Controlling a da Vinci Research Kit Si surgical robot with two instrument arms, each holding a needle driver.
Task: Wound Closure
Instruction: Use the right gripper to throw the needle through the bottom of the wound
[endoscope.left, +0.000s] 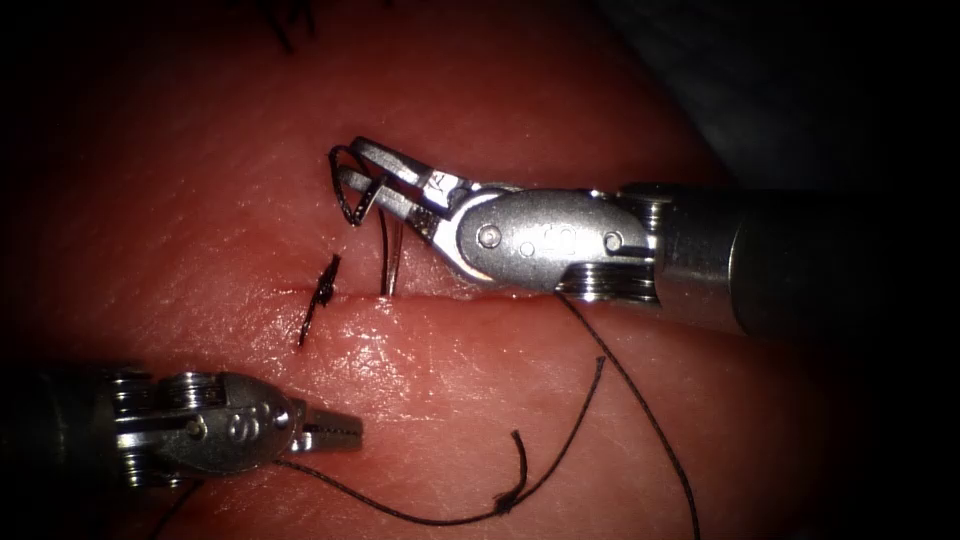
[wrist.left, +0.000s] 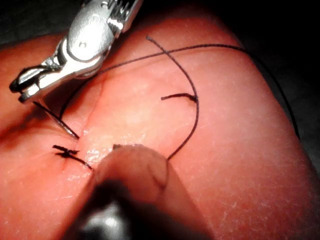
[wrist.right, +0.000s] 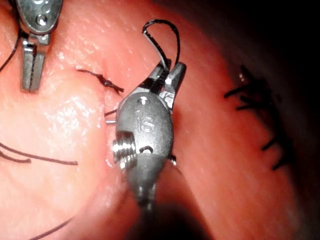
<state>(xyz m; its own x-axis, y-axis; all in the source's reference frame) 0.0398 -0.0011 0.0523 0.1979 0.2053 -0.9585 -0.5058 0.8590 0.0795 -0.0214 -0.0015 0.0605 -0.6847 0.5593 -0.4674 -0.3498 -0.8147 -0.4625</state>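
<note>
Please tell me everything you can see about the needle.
The needle is thin, curved, grey metal. The right claw grips it near its thread end, where black thread loops around the claw's tips. From there it runs down to the cut and enters the tissue at the cut line, right of a finished stitch. Its tip is hidden in the tissue.

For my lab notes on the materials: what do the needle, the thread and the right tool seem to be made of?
The needle, held by the right end effector with its point in the tissue at the cut, looks like polished steel: thin, bright glint. The thread looks like dark, matte, possibly braided fibre: it curls loosely and frays at the knot. The tool seems brushed metal with shiny highlights.
</note>
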